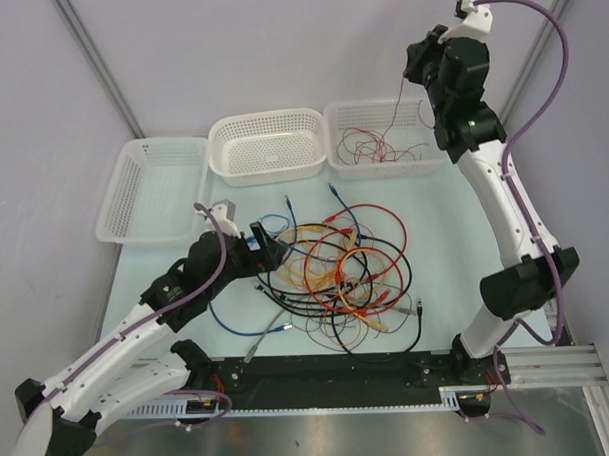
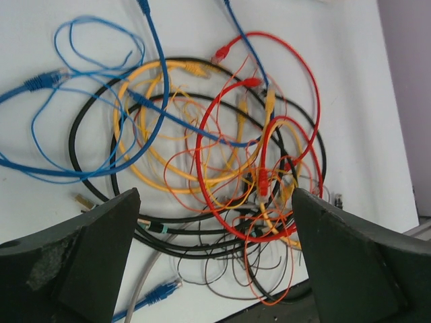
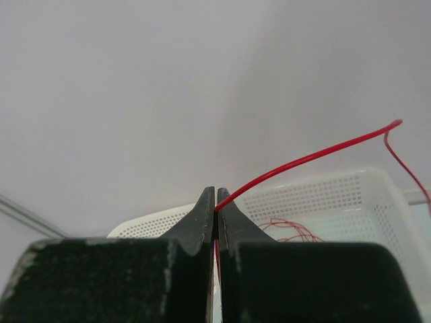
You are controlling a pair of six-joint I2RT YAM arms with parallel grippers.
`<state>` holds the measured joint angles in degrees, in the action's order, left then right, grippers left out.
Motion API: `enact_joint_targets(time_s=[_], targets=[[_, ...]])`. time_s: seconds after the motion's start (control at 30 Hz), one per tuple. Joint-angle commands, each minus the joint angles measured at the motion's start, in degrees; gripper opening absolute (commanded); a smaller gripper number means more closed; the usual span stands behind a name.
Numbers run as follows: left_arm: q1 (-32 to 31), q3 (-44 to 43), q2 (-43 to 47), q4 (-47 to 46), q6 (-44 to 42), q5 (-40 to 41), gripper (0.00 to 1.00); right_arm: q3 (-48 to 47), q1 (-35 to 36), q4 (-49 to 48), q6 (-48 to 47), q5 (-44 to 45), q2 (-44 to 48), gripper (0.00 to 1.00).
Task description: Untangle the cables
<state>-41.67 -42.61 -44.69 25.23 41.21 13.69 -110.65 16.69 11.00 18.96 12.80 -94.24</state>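
The cables (image 1: 336, 272) lie in a tangled heap of red, orange-yellow, blue, black and grey loops on the table's middle. They also fill the left wrist view (image 2: 222, 155). My left gripper (image 1: 266, 245) is open and empty, well above the heap's left edge; in its own view (image 2: 215, 269) the jaws stand wide apart over black and grey strands. My right gripper (image 1: 411, 72) is raised high above the right basket, shut on a thin red wire (image 3: 310, 156). That wire (image 1: 401, 97) hangs down toward more red wire (image 1: 380, 145) lying in the basket.
Three white perforated baskets stand along the back: left (image 1: 133, 194), middle (image 1: 267, 169), right (image 1: 333, 122). The right basket also shows in the right wrist view (image 3: 337, 192). A black rail (image 1: 330, 372) runs along the near edge. A blue cable (image 1: 226, 318) trails left of the heap.
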Motion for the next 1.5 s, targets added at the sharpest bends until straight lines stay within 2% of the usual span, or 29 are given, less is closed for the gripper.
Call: enact_joint_targets(time_s=[0.0, 0.43, 0.47, 0.5, 0.53, 0.57, 0.7, 0.8, 0.9, 1.0, 1.03, 1.1, 1.27, 1.47], targets=[[0.27, 3.84, -0.14, -3.60, 3.35, -2.79, 1.00, -6.76, -1.31, -4.32, -2.00, -1.46, -7.53, 0.00], [0.27, 3.68, -11.03, -7.30, 3.17, -5.78, 1.00, -14.24, -5.44, -5.21, 4.41, -6.55, -25.02, 0.00], [0.36, 3.50, -11.99, -7.57, 3.09, -5.96, 1.00, -14.33, -5.61, -4.25, 4.94, -6.99, -25.64, 0.09], [0.36, 3.32, -12.44, -7.57, 3.17, -6.13, 1.00, -15.55, -5.70, -3.11, 5.47, -8.56, -26.52, 0.35], [0.27, 2.97, -12.79, -7.57, 3.17, -6.48, 1.00, -16.17, -5.70, -1.44, 6.69, -8.49, -27.74, 0.84], [0.36, 2.80, -13.23, -7.57, 3.17, -6.66, 0.99, -16.44, -5.70, 1.36, 7.66, -8.32, -28.02, 0.99], [0.27, 2.01, -12.71, -7.39, 3.26, -7.01, 1.00, -14.43, -5.00, 4.99, 9.34, -8.84, -26.09, 1.00], [0.27, 1.57, -11.04, -6.95, 3.00, -6.58, 0.99, -9.34, -3.16, 4.03, 9.25, -8.05, -19.25, 1.00], [0.27, 1.30, -9.72, -6.69, 3.17, -6.22, 1.00, 2.24, -0.88, 1.48, 8.90, -6.30, -9.76, 1.00], [0.27, 1.91, -7.88, -6.60, 3.96, -6.48, 0.99, 19.46, 0.62, -1.24, 11.44, -4.54, 0.87, 1.00], [0.19, 2.44, -6.91, -6.86, 4.31, -6.75, 0.99, 29.60, 0.89, -3.25, 12.32, -4.88, 3.59, 1.00], [0.10, 4.10, -6.21, -7.39, 4.84, -7.45, 0.99, 36.88, 2.03, -2.84, 15.04, -4.62, 8.43, 1.00], [-0.08, 8.07, -6.99, -10.99, 6.69, -10.35, 0.98, 51.21, 3.61, 1.47, 17.69, -2.52, 9.95, 0.98], [-0.34, 9.30, -7.79, -11.61, 8.01, -12.73, 0.97, 53.61, 2.30, 3.84, 17.16, 0.12, 6.00, 0.84]])
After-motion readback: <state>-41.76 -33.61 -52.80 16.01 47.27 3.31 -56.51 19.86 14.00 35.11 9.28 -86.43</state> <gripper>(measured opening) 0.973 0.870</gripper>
